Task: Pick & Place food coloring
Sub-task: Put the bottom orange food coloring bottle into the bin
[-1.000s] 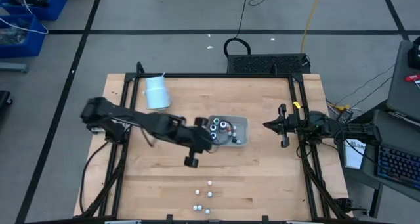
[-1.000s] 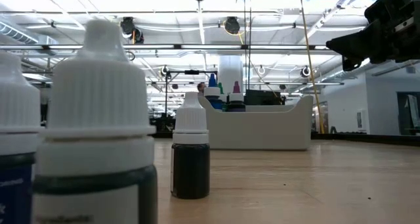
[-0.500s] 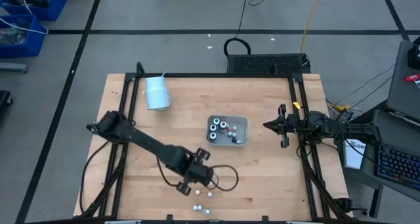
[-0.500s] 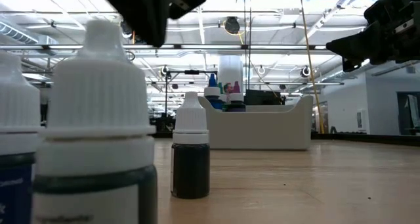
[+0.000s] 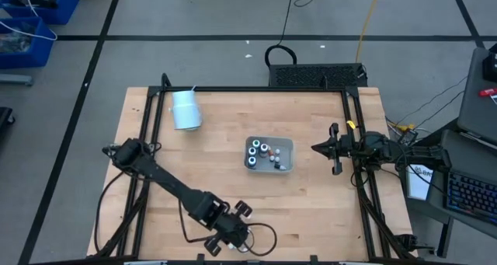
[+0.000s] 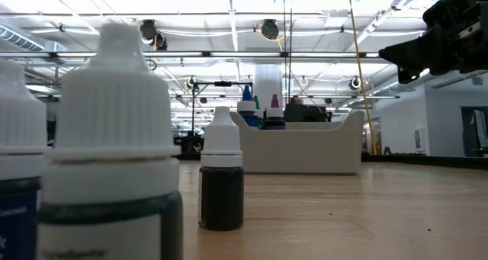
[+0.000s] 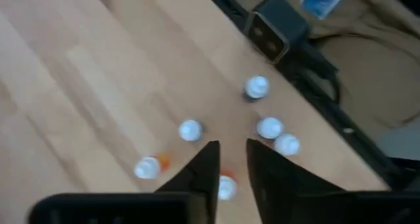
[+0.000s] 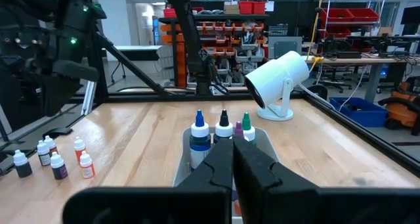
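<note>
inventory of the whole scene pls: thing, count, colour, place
Small white-capped food coloring bottles: six loose, dark or orange-tinted, near front table edge.
Coloured-cap food coloring bottles: at least four, blue, black, pink, green caps, standing in tray.
Clear rectangular tray: one, table centre.
White cylindrical lamp: one, back left.
Wooden table: one, light wood.
Left gripper: slightly parted, over the loose bottles.
Right gripper: shut, waiting at right edge.

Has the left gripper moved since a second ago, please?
Yes. The left gripper has left the tray and swung to the table's near edge, above the loose bottles.
</note>
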